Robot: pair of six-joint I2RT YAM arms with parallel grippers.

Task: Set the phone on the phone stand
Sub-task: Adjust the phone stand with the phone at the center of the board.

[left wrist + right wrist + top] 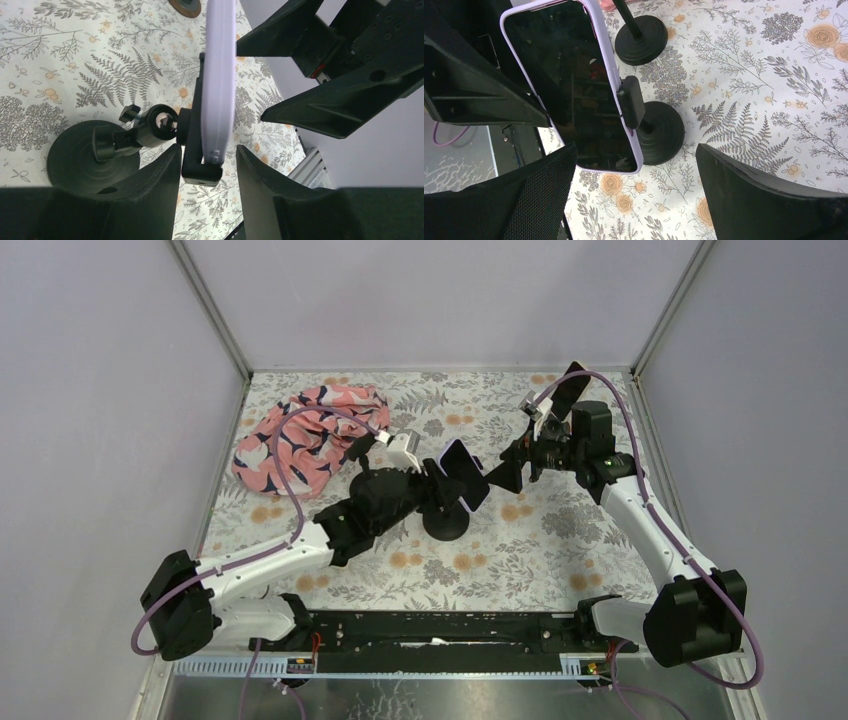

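The phone [465, 473], dark-screened in a lilac case, sits tilted in the clamp of the black phone stand [445, 523]. In the left wrist view the phone [220, 75] is edge-on and the stand's bracket [201, 172] cups its end. My left gripper [207, 165] straddles that end, open, with a gap on each side. My right gripper [635, 150] stands wide open just off the phone's [574, 85] right long side, holding nothing. The stand's round base [664, 132] is right behind the phone. From above, the left gripper [440, 475] and right gripper [510, 470] flank the phone.
A pink patterned cloth [305, 435] lies bunched at the back left. A second black round base with a pole [640, 32] stands behind the stand. Grey walls close in the floral table [560, 540] on three sides.
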